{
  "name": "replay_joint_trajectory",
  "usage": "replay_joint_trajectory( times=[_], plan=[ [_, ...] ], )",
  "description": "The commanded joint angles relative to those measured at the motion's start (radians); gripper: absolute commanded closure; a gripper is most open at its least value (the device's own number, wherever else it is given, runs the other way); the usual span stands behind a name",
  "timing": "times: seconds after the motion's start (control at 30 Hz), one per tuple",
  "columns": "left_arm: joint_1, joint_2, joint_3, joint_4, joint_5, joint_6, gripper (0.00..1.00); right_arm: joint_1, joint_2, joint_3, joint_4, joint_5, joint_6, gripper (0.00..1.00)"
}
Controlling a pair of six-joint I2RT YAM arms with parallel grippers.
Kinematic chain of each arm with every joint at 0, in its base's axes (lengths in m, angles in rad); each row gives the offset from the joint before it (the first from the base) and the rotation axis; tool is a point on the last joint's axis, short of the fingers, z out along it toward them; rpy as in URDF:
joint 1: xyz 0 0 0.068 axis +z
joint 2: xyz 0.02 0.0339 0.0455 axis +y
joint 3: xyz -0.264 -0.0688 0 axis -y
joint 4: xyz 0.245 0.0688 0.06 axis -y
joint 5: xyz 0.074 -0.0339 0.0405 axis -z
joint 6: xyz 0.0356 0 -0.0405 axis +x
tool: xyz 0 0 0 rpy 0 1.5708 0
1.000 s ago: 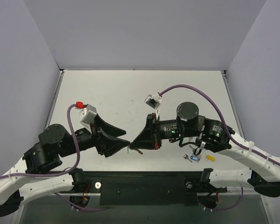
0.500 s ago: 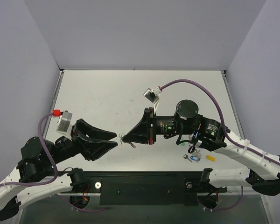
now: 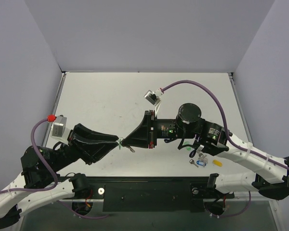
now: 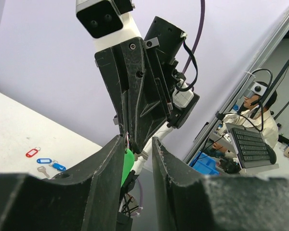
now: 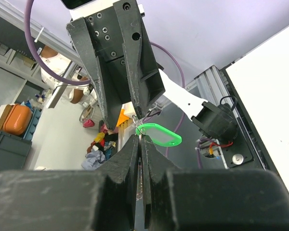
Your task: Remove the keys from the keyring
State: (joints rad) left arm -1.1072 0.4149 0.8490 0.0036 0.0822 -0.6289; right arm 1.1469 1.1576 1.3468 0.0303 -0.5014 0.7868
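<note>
one green key (image 5: 159, 134) tag juts sideways from right gripper (image 5: 139, 142).

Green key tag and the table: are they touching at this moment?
Apart. The right wrist view shows the green key tag hanging in the air at the shut tips of the right gripper, clear of the table.

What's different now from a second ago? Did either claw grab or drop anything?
Both arms shifted left: the left gripper drew back, and the right gripper followed it. The left jaws narrowed around the bright green plastic key tag but still show a gap. Nothing dropped. Unchanged: the right gripper stays shut on the thin silver keyring, and the small loose tags have not moved.
</note>
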Motion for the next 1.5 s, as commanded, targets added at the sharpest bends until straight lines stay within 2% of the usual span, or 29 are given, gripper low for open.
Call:
replay_joint_trajectory(
  times=[0.0, 0.33, 0.5, 0.73, 0.8, 0.83, 1.17, 1.47],
  plan=[
    [-0.005, -0.008, 0.002, 0.073, -0.012, -0.015, 0.63, 0.008, 0.002, 0.031, 0.077, 0.004, 0.005, 1.0],
    [-0.005, -0.004, 0.007, 0.049, -0.021, -0.012, 0.7, 0.017, 0.013, 0.04, 0.077, 0.006, 0.002, 1.0],
    [-0.005, 0.005, 0.009, 0.05, -0.021, -0.012, 0.8, 0.022, 0.016, 0.041, 0.079, 0.008, -0.001, 1.0],
    [-0.005, 0.015, 0.015, 0.039, -0.019, -0.012, 0.83, 0.025, 0.017, 0.046, 0.068, 0.009, -0.008, 1.0],
    [-0.006, 0.018, 0.016, 0.033, -0.022, -0.012, 0.97, 0.027, 0.019, 0.048, 0.065, 0.008, -0.009, 1.0],
    [-0.005, 0.018, 0.018, 0.03, -0.024, -0.012, 1.0, 0.027, 0.017, 0.048, 0.065, 0.009, -0.009, 1.0],
    [-0.005, 0.042, 0.048, -0.002, 0.007, 0.009, 1.0, 0.027, 0.021, 0.068, 0.023, 0.012, -0.027, 1.0],
    [-0.005, 0.13, 0.107, -0.145, 0.073, 0.049, 1.0, 0.027, 0.03, 0.106, -0.056, 0.02, -0.067, 1.0]
  ],
)
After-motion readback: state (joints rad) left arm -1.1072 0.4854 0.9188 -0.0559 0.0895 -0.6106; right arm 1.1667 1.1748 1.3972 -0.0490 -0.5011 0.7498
